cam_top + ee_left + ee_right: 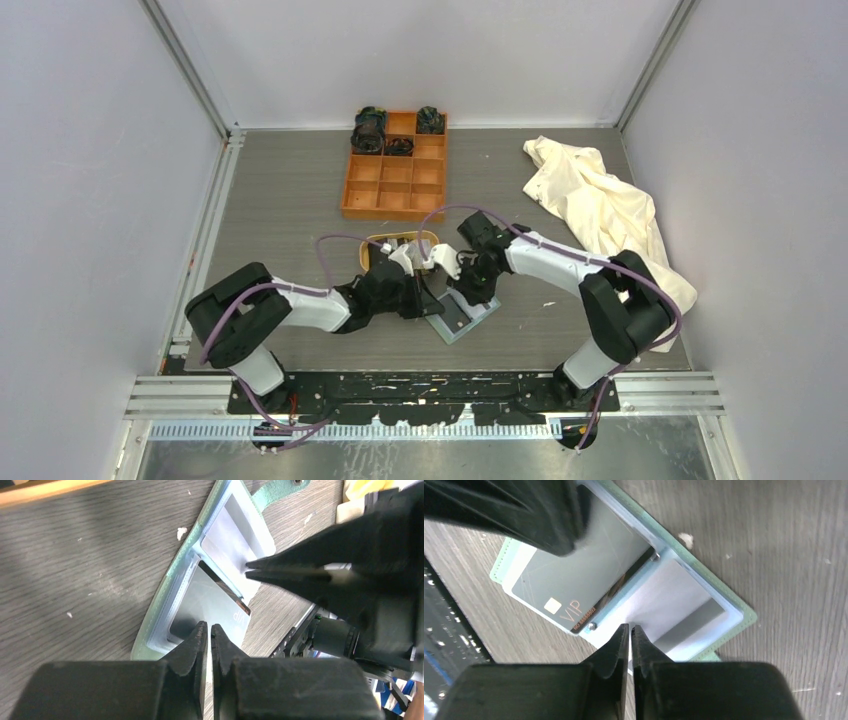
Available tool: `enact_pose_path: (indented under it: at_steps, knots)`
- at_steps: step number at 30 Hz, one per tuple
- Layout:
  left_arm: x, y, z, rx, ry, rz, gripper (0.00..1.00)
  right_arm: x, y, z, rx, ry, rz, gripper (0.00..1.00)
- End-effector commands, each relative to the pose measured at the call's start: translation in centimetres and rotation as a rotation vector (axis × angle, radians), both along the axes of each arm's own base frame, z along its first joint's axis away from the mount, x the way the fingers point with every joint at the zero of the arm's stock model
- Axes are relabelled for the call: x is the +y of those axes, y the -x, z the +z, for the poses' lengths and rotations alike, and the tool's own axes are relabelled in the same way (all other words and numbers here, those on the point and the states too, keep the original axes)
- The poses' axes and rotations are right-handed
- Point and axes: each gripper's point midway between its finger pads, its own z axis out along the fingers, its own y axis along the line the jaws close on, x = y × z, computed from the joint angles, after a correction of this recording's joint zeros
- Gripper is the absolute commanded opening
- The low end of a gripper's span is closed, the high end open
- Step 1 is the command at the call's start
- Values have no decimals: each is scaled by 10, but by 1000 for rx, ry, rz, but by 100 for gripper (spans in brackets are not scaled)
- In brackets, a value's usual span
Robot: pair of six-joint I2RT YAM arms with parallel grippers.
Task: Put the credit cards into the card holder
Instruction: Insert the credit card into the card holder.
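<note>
Sage-green and soft, stitched along its rounded rim, the holder [750,614] is laid open on the wood-grain table [75,560], glossy clear pockets upward. A smooth grey VIP card [574,580] is half tucked in, its free edge under the left gripper [208,628], whose tips are nearly closed. The right gripper [629,628], likewise narrowed, is set at the pocket edge over the pale card [674,605].

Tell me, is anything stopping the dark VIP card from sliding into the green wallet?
Nothing visible blocks it. The VIP card is already partway inside a pocket of the card holder, with the left claw shut over it.
</note>
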Motion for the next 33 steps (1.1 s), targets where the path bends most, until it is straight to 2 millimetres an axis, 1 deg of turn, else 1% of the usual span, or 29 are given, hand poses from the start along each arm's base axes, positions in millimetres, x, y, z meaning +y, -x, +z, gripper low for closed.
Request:
enact_pose_path:
  at_steps: [1,3,7,10,12,15,21,25,30,33]
  knots:
    - [0,-3,28,-84,62,-17,10,3,-10,43,77,-169,-145,16]
    - [-1,-2,37,-101,83,-22,14,-5,-16,47,139,-200,-234,22]
    - [-2,-2,47,-116,133,-18,19,-24,-22,41,301,-176,-396,26]
    - [-7,-2,48,-109,165,-23,19,-26,-17,35,416,-158,-432,27]
    - [-11,-1,46,-97,180,-30,19,-26,-16,32,447,-148,-439,28]
    - [-14,0,40,-80,191,-37,20,-27,-15,26,468,-129,-455,31]
    - [-14,0,29,-61,173,-35,21,-30,-16,15,499,-88,-479,31]
    - [-13,1,23,-54,155,-37,21,-34,-18,8,502,-52,-502,33]
    - [-12,2,18,-45,142,-37,22,-39,-22,4,472,-21,-526,37]
    - [-12,2,16,-43,138,-39,21,-41,-22,1,469,-6,-531,37]
